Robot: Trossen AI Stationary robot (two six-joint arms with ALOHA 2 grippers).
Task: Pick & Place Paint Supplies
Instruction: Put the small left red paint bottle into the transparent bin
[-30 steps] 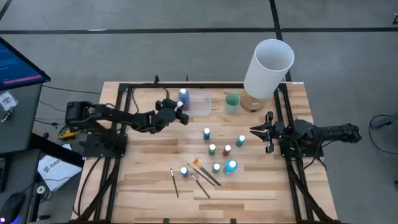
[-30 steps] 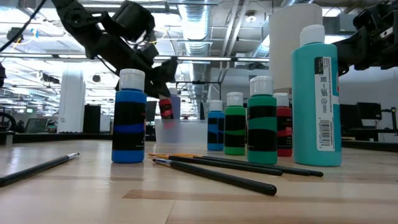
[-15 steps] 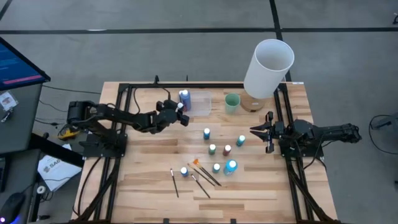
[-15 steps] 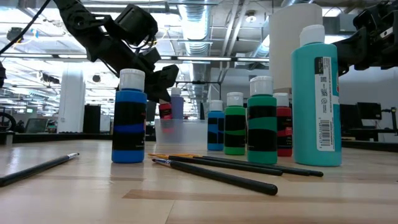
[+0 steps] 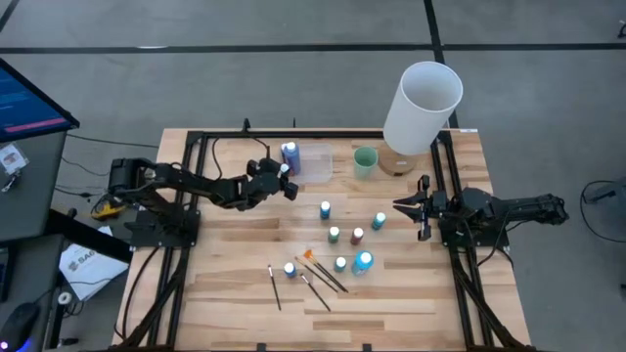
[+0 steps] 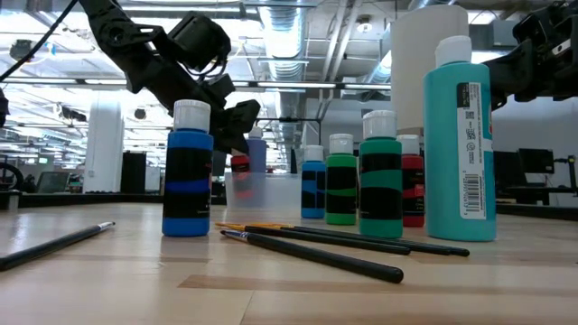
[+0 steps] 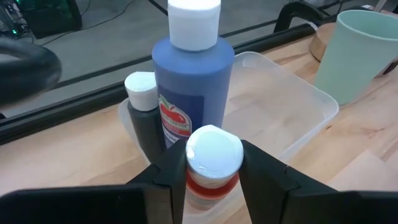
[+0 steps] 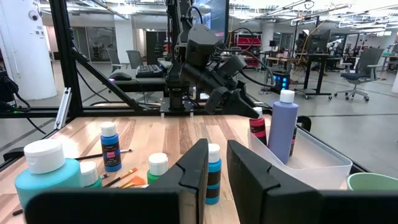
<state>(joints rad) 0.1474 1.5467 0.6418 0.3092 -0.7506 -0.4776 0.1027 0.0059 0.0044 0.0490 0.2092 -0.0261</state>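
Note:
My left gripper point(image 5: 286, 176) is shut on a small red paint bottle point(image 7: 210, 183) with a white cap, at the clear tray's point(image 5: 311, 164) left end. A tall blue-purple bottle point(image 7: 193, 93) and a small dark bottle point(image 7: 144, 118) stand in the tray beside it. Several small bottles point(image 5: 335, 235) and a large teal one point(image 5: 364, 260) stand mid-table, with thin brushes point(image 5: 323, 276) lying by them. My right gripper point(image 5: 399, 207) waits at the right, open by a narrow gap and empty. My left gripper pinches the red bottle between its two fingers point(image 7: 171, 177), on the shoulder just under the white cap point(image 7: 214, 152). The fingers come slanting down from the table's left. The bottle stays upright with its lower part at the tray's rim point(image 6: 240, 164); whether it rests on the tray floor is hidden.
A pale green cup point(image 5: 366, 161) stands just right of the tray, and a tall white cylinder point(image 5: 423, 106) stands at the far right corner. A black frame rail point(image 5: 293, 135) runs along the far edge. One brush point(image 5: 275, 286) lies apart near the front.
My left gripper has gone down with the red bottle, which stays upright and has sunk toward the tray beside the blue-purple bottle.

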